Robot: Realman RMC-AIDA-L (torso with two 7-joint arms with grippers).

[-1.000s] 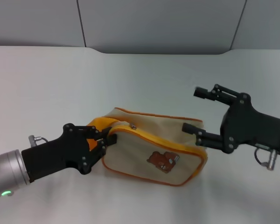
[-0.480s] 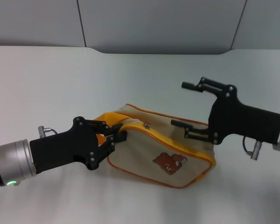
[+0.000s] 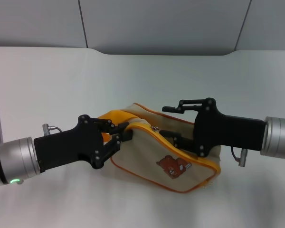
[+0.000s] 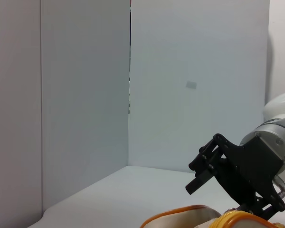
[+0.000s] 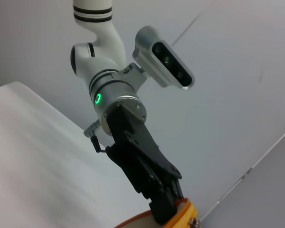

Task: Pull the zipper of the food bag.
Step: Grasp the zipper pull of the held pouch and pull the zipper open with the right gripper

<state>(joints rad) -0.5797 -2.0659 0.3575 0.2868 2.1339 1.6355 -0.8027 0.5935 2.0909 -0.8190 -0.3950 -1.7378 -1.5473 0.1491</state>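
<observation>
The beige food bag [image 3: 147, 154] with a brown bear patch [image 3: 173, 165] lies on the white table. Its yellow-orange zipper [image 3: 180, 151] edges the face, and the tiny silver pull tab [image 3: 155, 128] sits near the bag's left top. My left gripper [image 3: 121, 134] is shut on the yellow handle [image 3: 115, 117] at the bag's left end; this grip also shows in the right wrist view [image 5: 173, 209]. My right gripper [image 3: 164, 121] is open above the bag's top, its fingertips just right of the pull tab without touching it. It also shows in the left wrist view [image 4: 199, 178].
The white table [image 3: 61, 80] extends all around the bag, with grey wall panels [image 3: 161, 23] behind it. My left wrist camera [image 5: 164, 59] shows in the right wrist view.
My right gripper has moved left across the bag's top to the pull tab. My left gripper, holding the handle, has shifted the bag slightly right.
</observation>
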